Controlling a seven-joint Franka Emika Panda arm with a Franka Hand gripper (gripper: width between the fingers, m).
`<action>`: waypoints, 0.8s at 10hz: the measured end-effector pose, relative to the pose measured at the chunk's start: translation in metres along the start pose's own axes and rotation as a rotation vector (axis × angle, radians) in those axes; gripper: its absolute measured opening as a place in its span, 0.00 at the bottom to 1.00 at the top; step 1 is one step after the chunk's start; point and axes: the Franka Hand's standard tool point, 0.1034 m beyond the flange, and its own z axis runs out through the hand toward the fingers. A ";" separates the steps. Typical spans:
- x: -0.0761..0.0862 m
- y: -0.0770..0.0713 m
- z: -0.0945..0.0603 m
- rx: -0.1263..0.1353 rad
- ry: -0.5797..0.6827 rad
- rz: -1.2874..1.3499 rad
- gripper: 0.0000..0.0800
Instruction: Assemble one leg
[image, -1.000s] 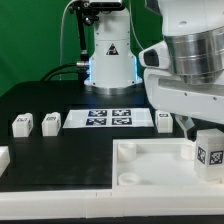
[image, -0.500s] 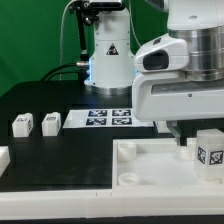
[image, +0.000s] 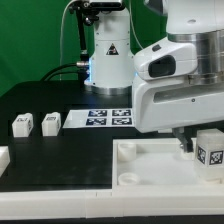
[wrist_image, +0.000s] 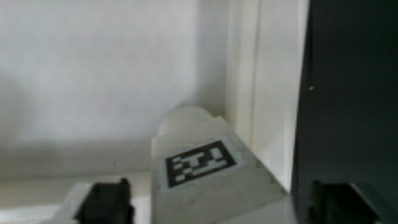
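A white leg (image: 209, 149) with a square tag stands upright in the right corner of the large white tray-like part (image: 150, 172). In the wrist view this leg (wrist_image: 210, 160) sits between my two dark fingers (wrist_image: 111, 203), with a gap on each side. My gripper (wrist_image: 222, 205) is open around it and not touching. In the exterior view the gripper (image: 186, 141) hangs just beside the leg, mostly hidden by the hand. Two more legs (image: 22, 125) (image: 50, 122) lie on the black table at the exterior view's left.
The marker board (image: 108, 118) lies flat behind the tray. The robot base (image: 108, 55) stands at the back. A white part (image: 3, 158) pokes in at the exterior view's left edge. The tray has round sockets (image: 128, 150) at its corners.
The hand has turned and shifted toward the exterior view's left over the standing leg. The leg and the other parts have not moved.
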 end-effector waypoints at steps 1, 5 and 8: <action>0.000 0.000 0.000 0.000 0.000 0.059 0.43; 0.001 0.002 0.000 0.012 -0.003 0.459 0.37; 0.002 -0.003 -0.001 0.079 -0.012 1.079 0.37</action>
